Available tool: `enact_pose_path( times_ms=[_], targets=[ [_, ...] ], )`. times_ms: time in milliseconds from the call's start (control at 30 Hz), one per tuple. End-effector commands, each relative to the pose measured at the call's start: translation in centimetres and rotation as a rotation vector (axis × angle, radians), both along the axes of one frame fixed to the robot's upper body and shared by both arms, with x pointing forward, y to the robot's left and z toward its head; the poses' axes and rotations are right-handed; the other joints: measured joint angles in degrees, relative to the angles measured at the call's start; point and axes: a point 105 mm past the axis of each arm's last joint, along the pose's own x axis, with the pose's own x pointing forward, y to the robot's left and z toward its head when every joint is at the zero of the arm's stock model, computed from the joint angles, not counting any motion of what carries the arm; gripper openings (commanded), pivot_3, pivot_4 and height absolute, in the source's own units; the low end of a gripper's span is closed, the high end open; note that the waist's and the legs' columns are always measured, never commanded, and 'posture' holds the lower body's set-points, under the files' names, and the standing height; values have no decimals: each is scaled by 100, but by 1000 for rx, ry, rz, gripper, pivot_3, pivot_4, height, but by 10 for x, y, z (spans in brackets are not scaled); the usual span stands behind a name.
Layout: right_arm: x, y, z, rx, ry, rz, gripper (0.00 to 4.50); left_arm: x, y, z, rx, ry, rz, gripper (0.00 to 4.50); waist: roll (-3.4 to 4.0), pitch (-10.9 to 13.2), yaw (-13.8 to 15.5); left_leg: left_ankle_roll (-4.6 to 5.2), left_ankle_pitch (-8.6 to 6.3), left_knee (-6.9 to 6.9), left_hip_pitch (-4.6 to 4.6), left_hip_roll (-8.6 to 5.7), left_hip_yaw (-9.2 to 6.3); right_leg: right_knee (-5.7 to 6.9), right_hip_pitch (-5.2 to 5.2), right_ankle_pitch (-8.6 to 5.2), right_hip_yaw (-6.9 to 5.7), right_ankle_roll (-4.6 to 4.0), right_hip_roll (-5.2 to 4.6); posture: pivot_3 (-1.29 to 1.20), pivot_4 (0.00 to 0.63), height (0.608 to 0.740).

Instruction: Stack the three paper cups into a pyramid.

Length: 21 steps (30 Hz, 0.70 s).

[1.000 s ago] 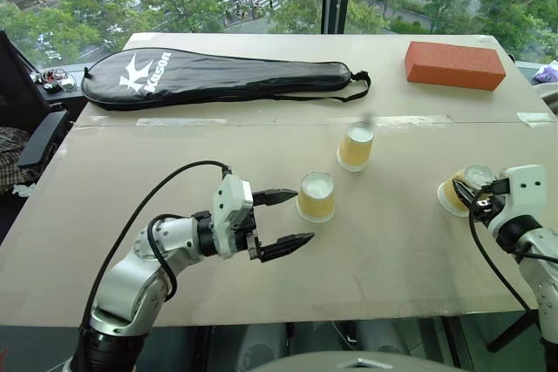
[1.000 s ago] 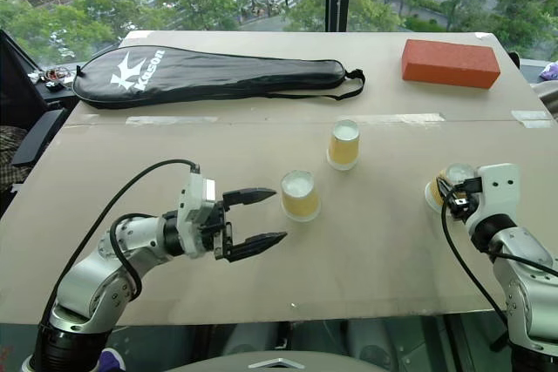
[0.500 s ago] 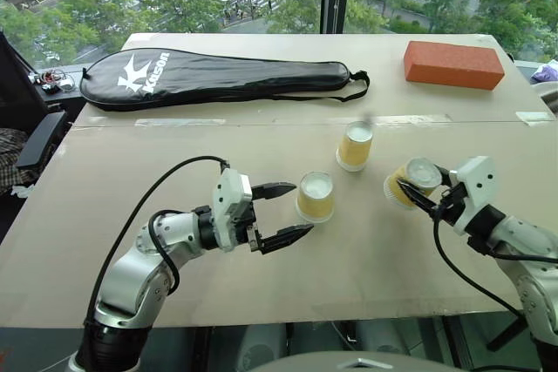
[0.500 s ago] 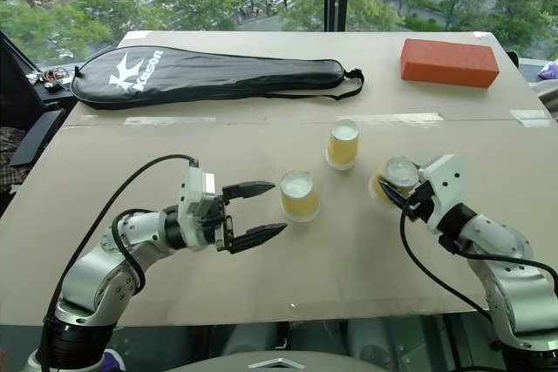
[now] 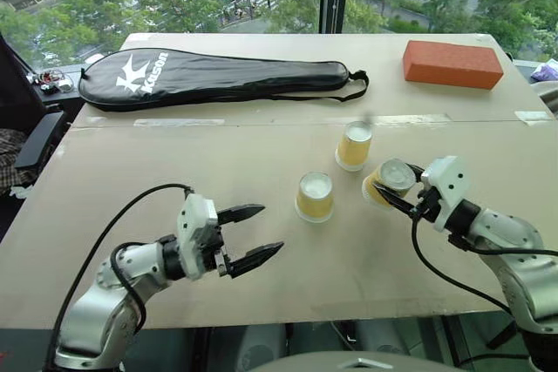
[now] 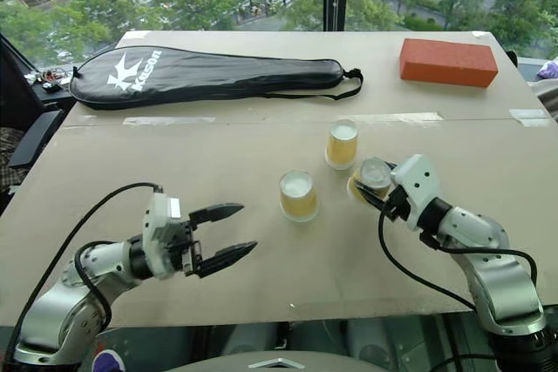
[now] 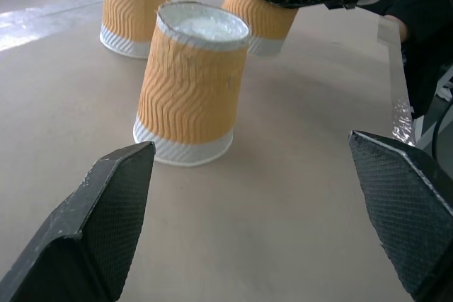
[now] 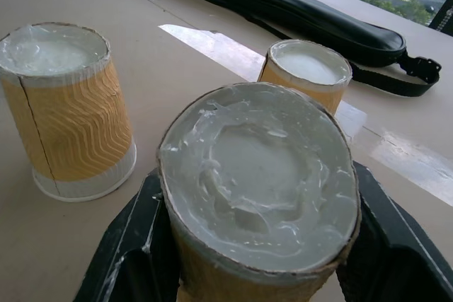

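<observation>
Two yellow ribbed paper cups stand upside down on the brown table: one in the middle and one a little behind it to the right. My right gripper is shut on the third cup, holding it tilted above the table just right of the other two; in the right wrist view this cup's white base sits between my black fingers. My left gripper is open, low over the table to the left of the middle cup, with nothing between its fingers.
A black racket bag lies across the back of the table, and an orange brick sits at the back right. A taped seam runs across the table behind the cups.
My right gripper has carried its cup leftward, from the table's right side to beside the two standing cups. My left gripper has drawn back and left, away from the middle cup.
</observation>
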Motion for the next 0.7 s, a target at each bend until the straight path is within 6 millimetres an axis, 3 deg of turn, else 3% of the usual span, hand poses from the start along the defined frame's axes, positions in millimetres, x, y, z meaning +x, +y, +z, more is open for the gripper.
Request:
enact_pose_path(
  times_ms=[33, 400, 533, 700],
  targets=[
    [0, 2, 11, -13, -47, 36, 1978, -10, -1, 16, -22, -63, -47, 4500, 0, 0, 3, 0, 0, 0, -2, 0, 0, 0, -1, 0, 0, 0, 0, 0, 150, 740],
    [-1, 8, 13, -12, -35, 93, 1978, -23, 8, 11, 0, -38, -31, 4500, 0, 0, 7, 0, 0, 0, -3, 1, 2, -1, -5, -1, 1, 1, -1, 0, 150, 740],
    [-9, 26, 4, -24, 30, 198, 1978, -25, 7, 13, -5, -42, -17, 4500, 0, 1, 1, 0, 0, -1, -3, 1, 3, -1, -6, -1, 1, 1, -1, 0, 150, 740],
    [-11, 34, -4, -41, 55, 252, 1978, -26, 6, 15, -7, -40, -16, 4500, 0, 1, -3, 0, 0, -1, -3, 1, 3, -1, -6, -1, 1, 1, -1, 0, 150, 740]
  ],
)
